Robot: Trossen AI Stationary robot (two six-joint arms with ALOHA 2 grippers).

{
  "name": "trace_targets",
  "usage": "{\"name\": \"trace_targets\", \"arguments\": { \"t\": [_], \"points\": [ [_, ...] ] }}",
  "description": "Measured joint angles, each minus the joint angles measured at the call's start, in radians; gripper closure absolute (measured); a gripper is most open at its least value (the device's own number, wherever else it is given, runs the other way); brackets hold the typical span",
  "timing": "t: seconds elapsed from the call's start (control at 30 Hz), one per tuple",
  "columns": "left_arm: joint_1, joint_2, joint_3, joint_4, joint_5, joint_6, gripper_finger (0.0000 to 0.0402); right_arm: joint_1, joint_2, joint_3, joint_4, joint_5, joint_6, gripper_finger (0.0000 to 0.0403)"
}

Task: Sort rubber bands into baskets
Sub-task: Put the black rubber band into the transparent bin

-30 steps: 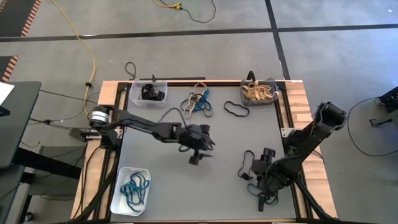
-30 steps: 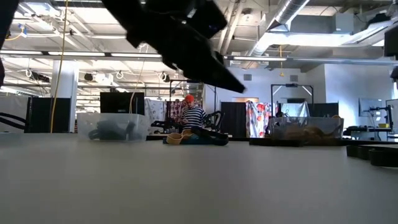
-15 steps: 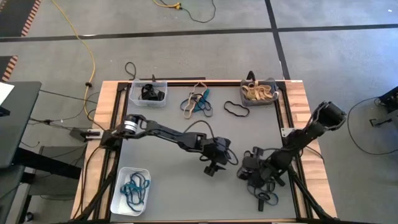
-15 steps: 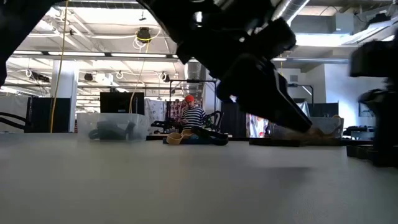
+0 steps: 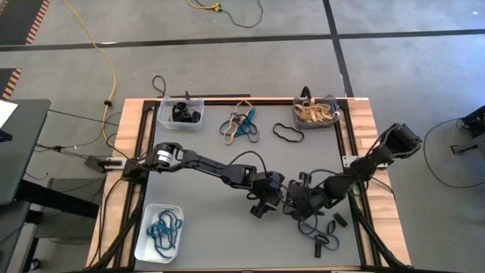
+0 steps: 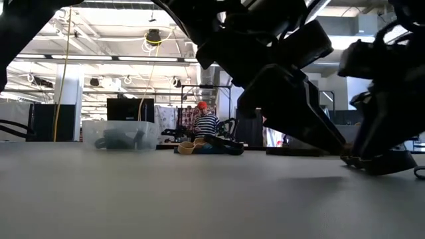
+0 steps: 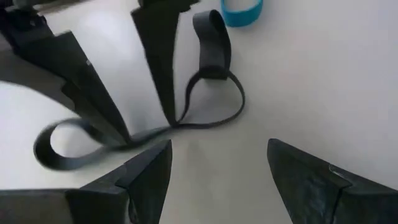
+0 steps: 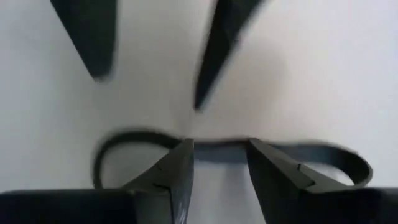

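A twisted black rubber band (image 7: 208, 112) lies flat on the grey table between my two grippers; it also shows in the right wrist view (image 8: 311, 151). My right gripper (image 8: 219, 149) is open with a narrow gap, its fingertips (image 7: 163, 74) down at the band's middle. My left gripper (image 7: 217, 149) is open and empty, facing the band from the table's left (image 5: 261, 206). The clear basket (image 5: 180, 114) holds black bands, the dark grey basket (image 5: 314, 112) tan ones, the white basket (image 5: 159, 231) teal ones. My right gripper's two fingertips (image 8: 183, 152) stand at the middle stretch of the black band (image 8: 217, 144), slanting down from the table's right. The band runs across from one tip to the other and lies on the table. I cannot tell whether the tips touch it.
A heap of loose teal, tan and black bands (image 5: 241, 125) and a single black band (image 5: 288, 134) lie at the far middle. A teal band (image 7: 242, 9) and more loose bands (image 5: 327, 243) lie near the right front. The two grippers stand close together.
My left gripper has gone toward the table's right and near edges, to the black band. My right gripper has gone toward the table's left and come down at the band, so the two grippers now face each other closely.
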Motion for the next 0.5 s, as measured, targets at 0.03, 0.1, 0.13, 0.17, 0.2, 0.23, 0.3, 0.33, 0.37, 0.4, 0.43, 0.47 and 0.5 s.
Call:
{"name": "trace_targets", "arguments": {
  "t": [0.03,0.1,0.13,0.17,0.2,0.23,0.3,0.33,0.37,0.4,0.43,0.47,0.5],
  "points": [
    [0.0,0.0,0.0,0.0,0.0,0.0,0.0148,-0.005,0.0,0.0,0.025,0.0,-0.017,0.0229],
    [0.0,0.0,0.0,-0.007,-0.003,0.0,0.0148,-0.015,0.0,0.0,0.076,-0.001,-0.066,0.0234],
    [0.0,0.0,0.0,-0.013,-0.009,0.0,0.0148,-0.02,0.0,0.0,0.1,-0.002,-0.094,0.0235],
    [0.0,0.0,0.0,-0.014,-0.019,-0.004,0.0148,-0.021,-0.002,0.0,0.115,-0.008,-0.116,0.0237],
    [0.0,0.0,0.0,-0.014,-0.029,-0.008,0.0148,-0.018,-0.007,0.001,0.118,-0.009,-0.126,0.0239],
    [0.0,0.0,0.0,-0.015,-0.031,-0.01,0.0148,-0.015,-0.014,0.004,0.109,-0.01,-0.128,0.024],
    [0.001,0.0,0.0,-0.028,-0.033,-0.012,0.0148,-0.004,-0.034,0.009,0.078,-0.017,-0.117,0.0244],
    [0.0,0.0,0.0,-0.034,-0.034,-0.012,0.0148,0.005,-0.046,0.009,0.05,-0.022,-0.099,0.0245],
    [0.0,0.0,0.0,-0.038,-0.034,-0.013,0.0148,0.014,-0.06,0.009,0.019,-0.026,-0.078,0.0246],
    [0.0,0.0,0.0,-0.039,-0.034,-0.013,0.0148,0.025,-0.073,0.009,-0.008,-0.026,-0.055,0.0247],
    [0.0,0.0,0.0,-0.039,-0.034,-0.013,0.0148,0.038,-0.087,0.009,-0.033,-0.026,-0.031,0.0248],
    [0.0,0.0,0.0,-0.037,-0.034,-0.013,0.0148,0.052,-0.102,0.009,-0.06,-0.026,-0.006,0.0249],
    [0.0,0.0,0.0,-0.036,-0.034,-0.014,0.0148,0.067,-0.117,0.009,-0.078,-0.026,0.015,0.0249]
  ]
}}
